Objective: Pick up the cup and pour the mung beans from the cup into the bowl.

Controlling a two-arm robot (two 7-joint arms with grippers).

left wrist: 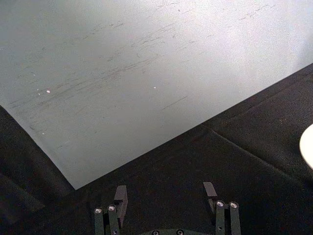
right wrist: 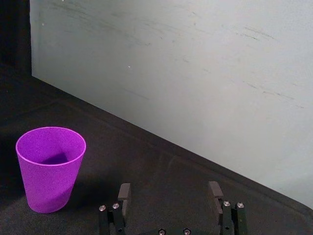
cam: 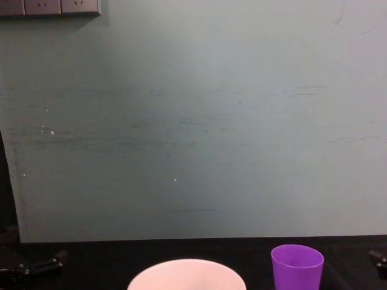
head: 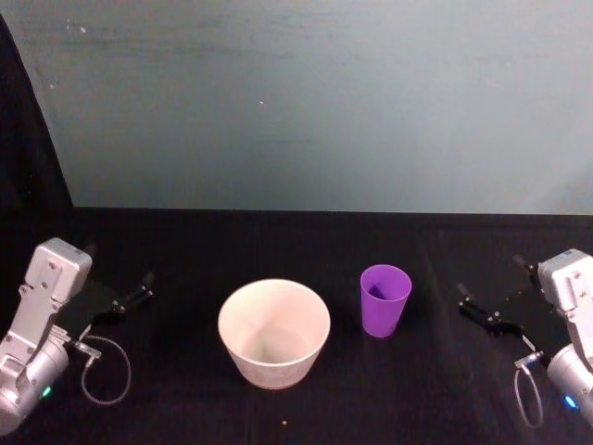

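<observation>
Setup on black surface point(head: 185, 250), pale wall behind.

- Bowl point(head: 274, 332): white, upright, near the middle of the surface, at the robot's front. Interior looks bare apart from a greyish tint at the bottom (contents cannot be told).
- Cup point(head: 384, 299): purple, upright, just to the right of the bowl and apart from it, a gap of black cloth between them. In the right wrist view its inside is shadowed at the bottom; whether mung beans lie in it cannot be told.
- One tiny pale speck point(head: 283, 424) on the surface in front of the bowl (too small to identify).
- Left gripper point(left wrist: 165, 193): low at the left edge of the surface, well apart from the bowl. Fingers spread, nothing between them. The bowl's rim just shows at the edge of its wrist view.
- Right gripper point(right wrist: 169, 192): low at the right edge of the surface, to the right of the cup and not touching it. Fingers spread, nothing held.
</observation>
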